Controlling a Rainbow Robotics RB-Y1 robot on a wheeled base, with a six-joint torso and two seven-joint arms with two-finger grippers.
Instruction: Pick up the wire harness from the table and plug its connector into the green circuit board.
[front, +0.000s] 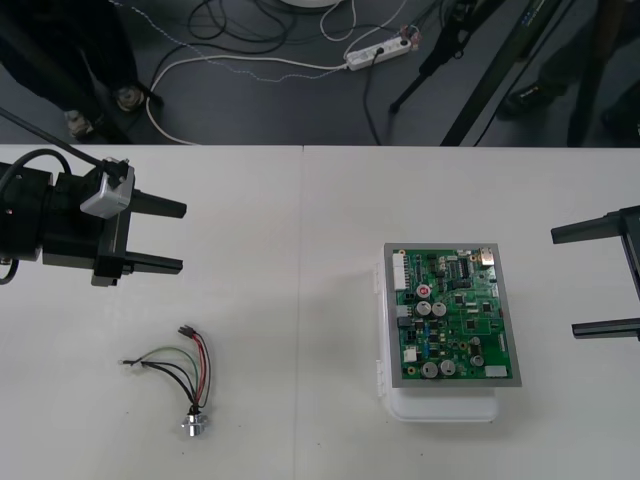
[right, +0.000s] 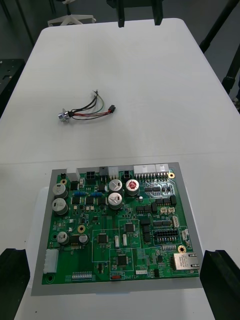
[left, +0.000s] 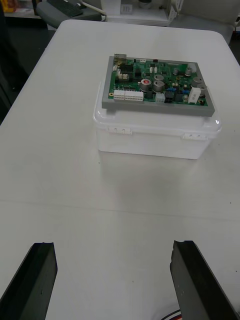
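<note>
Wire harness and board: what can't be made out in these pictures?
wire harness, left wrist view: cut off at the frame edge beside the left gripper's finger.
plug, front and right wrist views: too small to count its pins.
green circuit board, front and left wrist views: too small to tell which header fits the plug.
right gripper, front view: body cut off by the frame edge.

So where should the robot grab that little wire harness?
Likely just behind the small black plug, from straight above with the left gripper. The wire harness lies flat on the table, plug end nearest that gripper, and holding there keeps the plug free.
</note>
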